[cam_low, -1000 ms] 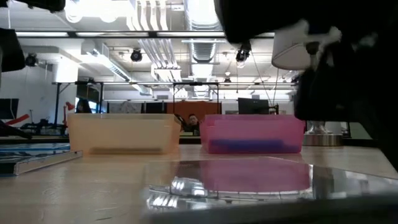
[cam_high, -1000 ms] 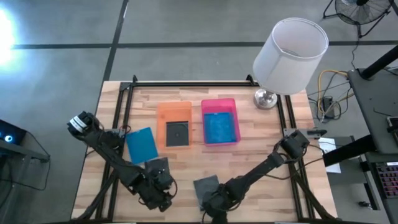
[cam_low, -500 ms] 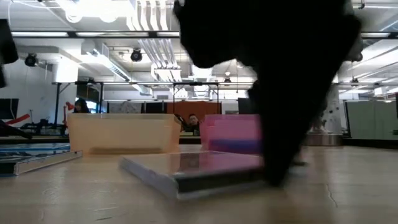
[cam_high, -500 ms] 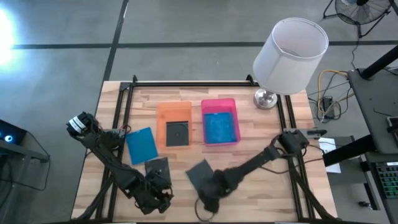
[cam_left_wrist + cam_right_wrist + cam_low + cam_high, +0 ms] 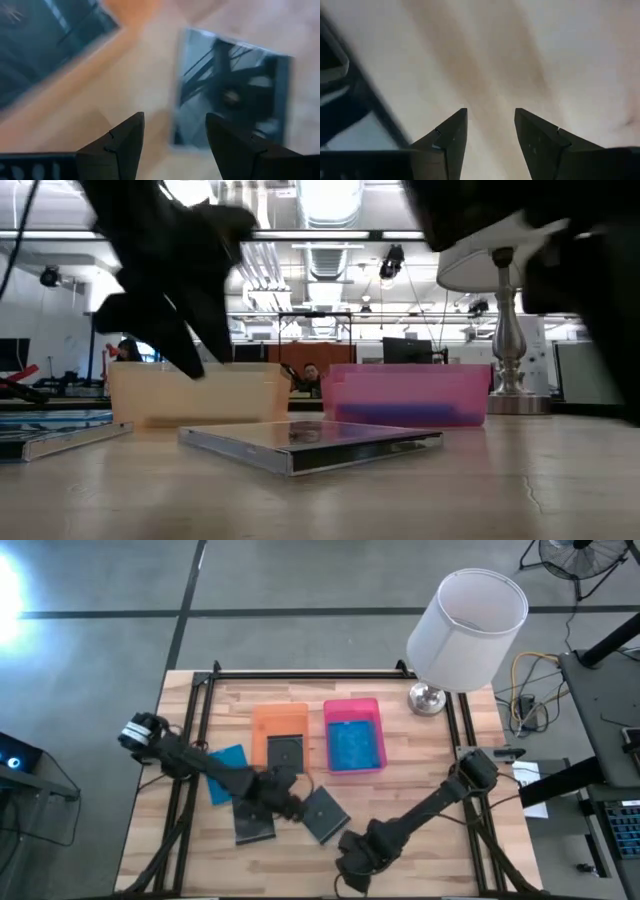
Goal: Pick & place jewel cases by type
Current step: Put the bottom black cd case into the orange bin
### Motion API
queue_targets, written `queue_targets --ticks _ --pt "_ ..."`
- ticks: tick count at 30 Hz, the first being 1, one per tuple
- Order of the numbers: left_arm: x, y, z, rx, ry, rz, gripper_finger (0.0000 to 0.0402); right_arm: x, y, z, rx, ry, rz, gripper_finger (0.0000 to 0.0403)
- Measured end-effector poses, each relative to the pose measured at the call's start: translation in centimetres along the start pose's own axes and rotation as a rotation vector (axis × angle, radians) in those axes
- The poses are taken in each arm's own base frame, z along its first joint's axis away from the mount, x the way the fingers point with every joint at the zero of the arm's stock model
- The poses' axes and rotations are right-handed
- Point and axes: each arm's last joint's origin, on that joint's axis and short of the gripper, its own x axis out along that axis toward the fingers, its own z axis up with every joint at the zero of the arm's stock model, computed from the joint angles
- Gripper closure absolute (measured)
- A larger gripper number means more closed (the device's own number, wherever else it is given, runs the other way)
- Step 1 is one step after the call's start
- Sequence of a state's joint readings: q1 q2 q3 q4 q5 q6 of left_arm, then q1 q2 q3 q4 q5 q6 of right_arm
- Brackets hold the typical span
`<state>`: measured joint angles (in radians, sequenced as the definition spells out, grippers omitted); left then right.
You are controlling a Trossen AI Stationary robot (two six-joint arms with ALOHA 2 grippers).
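One dark jewel case [image 5: 323, 814] now lies flat on the worktop [image 5: 420, 780], dropped by the right gripper [image 5: 352, 872], now back near the front edge with jaws apart and empty; left gripper [image 5: 288, 806], jaws wide, has swung over, likely to move it toward the orange tray [image 5: 262, 720].

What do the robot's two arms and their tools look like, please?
Both arms are dark, slender and jointed. The left arm has a pale ring at its shoulder end; the right arm has a blocky dark joint there. The left tool and the right tool each have two dark, wedge-shaped fingers tapering to points.
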<state>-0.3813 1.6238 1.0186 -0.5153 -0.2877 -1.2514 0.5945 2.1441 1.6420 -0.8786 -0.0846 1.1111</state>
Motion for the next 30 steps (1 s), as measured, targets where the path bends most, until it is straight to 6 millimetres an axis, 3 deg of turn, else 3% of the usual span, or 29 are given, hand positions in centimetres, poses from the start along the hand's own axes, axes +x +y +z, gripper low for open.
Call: queue_targets --ticks 3,9,14,17,21,24,30 --pt "1.2 0.7 1.4 0.004 0.071 0.009 0.0207 0.4 -0.5 0.2 0.002 0.008 -0.013 0.0243" --pt "2.4 1.0 1.2 0.008 0.124 0.029 0.0207 1.3 -0.4 1.0 0.189 -0.036 0.074 0.0243" --pt "3.7 0.7 0.8 0.053 0.162 0.015 0.0207 1.6 -0.4 1.0 0.592 -0.122 0.182 0.0243" --pt "4.0 0.6 0.8 0.104 0.163 0.015 0.0207 1.9 -0.5 0.1 0.874 -0.256 0.269 0.0243" --pt "3.9 0.7 0.9 0.185 0.166 -0.003 0.0207 2.3 -0.7 -1.5 1.128 -0.343 0.378 0.0243" --pt "3.9 0.7 1.0 0.250 0.184 -0.023 0.0207 3.2 -1.1 -1.5 1.182 -0.357 0.359 0.0243" --pt "4.2 1.0 1.7 0.311 0.238 -0.067 0.0207 3.6 -2.3 0.6 1.231 -0.414 0.362 0.0243"
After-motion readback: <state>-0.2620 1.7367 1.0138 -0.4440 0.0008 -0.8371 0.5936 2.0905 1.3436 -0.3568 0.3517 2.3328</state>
